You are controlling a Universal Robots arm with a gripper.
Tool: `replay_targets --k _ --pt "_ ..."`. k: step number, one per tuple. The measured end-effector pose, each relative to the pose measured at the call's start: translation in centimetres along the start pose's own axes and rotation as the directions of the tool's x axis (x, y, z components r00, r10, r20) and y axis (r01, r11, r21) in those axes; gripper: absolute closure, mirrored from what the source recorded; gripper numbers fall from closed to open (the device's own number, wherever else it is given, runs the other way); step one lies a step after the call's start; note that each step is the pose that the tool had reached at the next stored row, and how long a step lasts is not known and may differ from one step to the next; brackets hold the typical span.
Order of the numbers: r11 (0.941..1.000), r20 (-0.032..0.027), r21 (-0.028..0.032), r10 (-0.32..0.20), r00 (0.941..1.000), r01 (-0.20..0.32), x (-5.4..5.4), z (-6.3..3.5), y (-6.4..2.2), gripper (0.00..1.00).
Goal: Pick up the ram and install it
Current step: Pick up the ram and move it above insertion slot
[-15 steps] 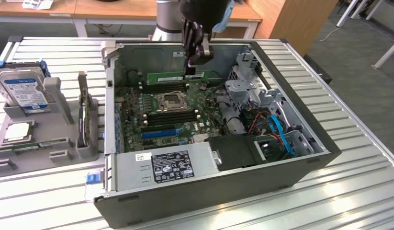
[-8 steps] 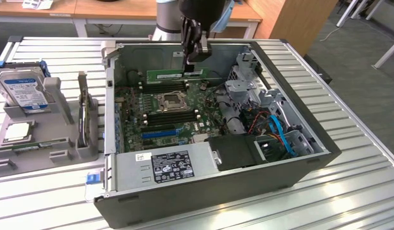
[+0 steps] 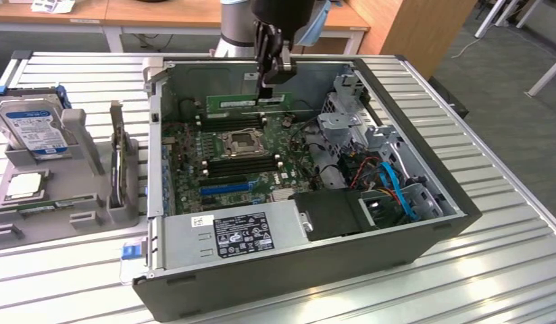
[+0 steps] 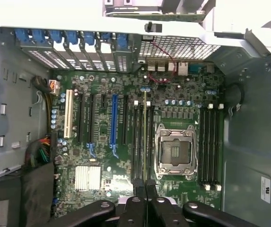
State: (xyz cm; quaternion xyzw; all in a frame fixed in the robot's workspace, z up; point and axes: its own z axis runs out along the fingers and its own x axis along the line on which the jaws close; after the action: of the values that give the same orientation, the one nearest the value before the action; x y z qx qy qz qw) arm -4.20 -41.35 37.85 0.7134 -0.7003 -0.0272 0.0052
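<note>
So the gripper (image 3: 274, 84) is hanging in the upper middle of the exterior view. Its jaws are clamping tight on the ram (image 3: 244, 102), biting it near the end toward the exterior view's right. The green stick is lying level, long edge down, sticking out toward the exterior view's left in front of the far wall of the PC case (image 3: 287, 277). From here it's looking like it's being held up off the board rather than sitting in anything.

In the wrist view the gripper (image 4: 145, 188) is pinching the ram (image 4: 145, 137) edge-on. It's showing up as a thin line running along the bank of black memory slots (image 4: 137, 142) just beside the open CPU socket (image 4: 175, 151). Can't tell from that angle whether it's touching a slot.

Working outward, the green motherboard (image 3: 183, 145) is lying flat in the case. The grey power supply (image 3: 232, 233) with its black sticker is sitting along the near edge, and blue cables (image 3: 396, 187) are curling at the exterior view's right. Outside the case, on the exterior view's left, a hard drive (image 3: 32, 127) is standing in a grey holder (image 3: 80, 135). A square processor chip (image 3: 26, 183) is resting just below it. Everything is sitting on a slatted metal table (image 3: 494, 256).
</note>
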Motion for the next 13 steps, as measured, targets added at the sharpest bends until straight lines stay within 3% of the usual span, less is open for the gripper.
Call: replay_targets --k 7,13 --pt "1.0000 0.0003 0.0000 0.000 1.0000 0.000 -0.21 0.03 -0.01 0.89" --pt "1.0000 0.0001 0.0000 0.000 1.0000 0.000 -0.18 0.86 -0.04 0.89"
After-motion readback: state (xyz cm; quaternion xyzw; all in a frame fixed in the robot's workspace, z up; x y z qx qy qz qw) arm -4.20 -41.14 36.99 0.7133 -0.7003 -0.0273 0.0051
